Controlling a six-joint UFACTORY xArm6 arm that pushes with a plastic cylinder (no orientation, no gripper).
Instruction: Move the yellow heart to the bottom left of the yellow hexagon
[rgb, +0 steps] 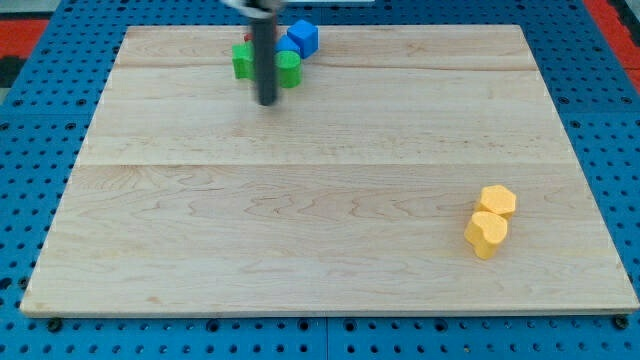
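tip (268, 102): bare rod, no jaws, grasps nothing, just below the green blocks (243, 60) at the view's top | yellow heart (486, 234): touching yellow hexagon (497, 201), at its bottom left, well apart from tip | blue cube (303, 37): beside the green blocks | wooden board (300, 230)

The pale wooden desk (330, 250) lies on a blue pegboard. Near its top edge, left of centre, sit green blocks (243, 61) and a blue cube (303, 38). At lower right, the yellow hexagon (497, 201) touches the yellow heart (486, 235), just below-left.
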